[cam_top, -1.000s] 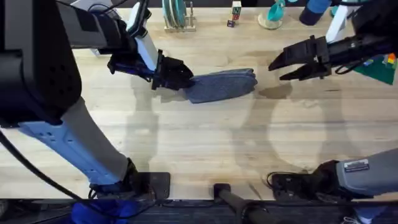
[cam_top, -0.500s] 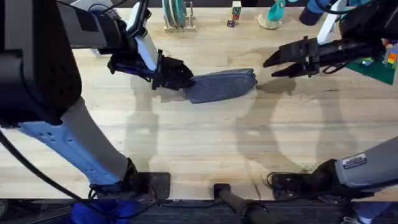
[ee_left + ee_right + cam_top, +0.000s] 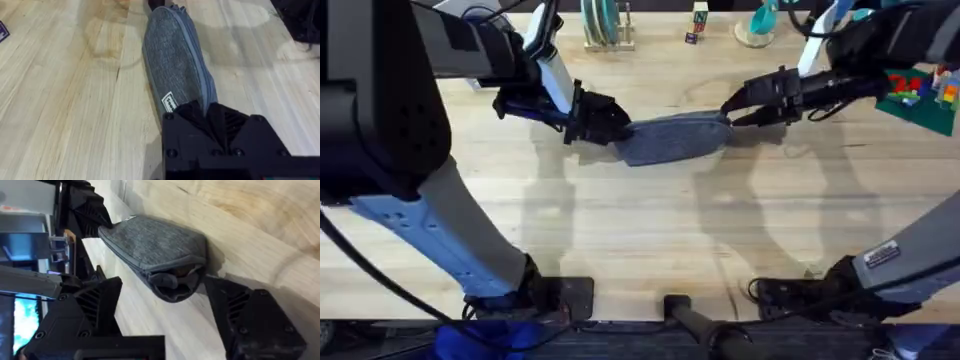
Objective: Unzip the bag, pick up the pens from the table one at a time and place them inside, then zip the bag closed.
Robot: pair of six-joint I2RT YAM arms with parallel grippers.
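Note:
The blue-grey bag (image 3: 675, 137) lies flat on the table (image 3: 640, 230), its length running left to right. My left gripper (image 3: 605, 122) is shut on the bag's left end; in the left wrist view the bag (image 3: 175, 60) stretches away from that grip, its zipper line running along the top. My right gripper (image 3: 730, 110) stands open at the bag's right end. In the right wrist view one finger sits on each side of the rounded end of the bag (image 3: 155, 245), and the left gripper (image 3: 95, 217) holds the far end. The pens are out of view.
Along the far edge stand a teal disc rack (image 3: 602, 25), a small block (image 3: 698, 20) and a teal object (image 3: 760, 25). A green plate with coloured bricks (image 3: 920, 95) sits at the far right. Bare wood lies in front of the bag.
My right gripper has moved left and down to the bag's right end, its fingers now straddling it. The left gripper and the bag have stayed put.

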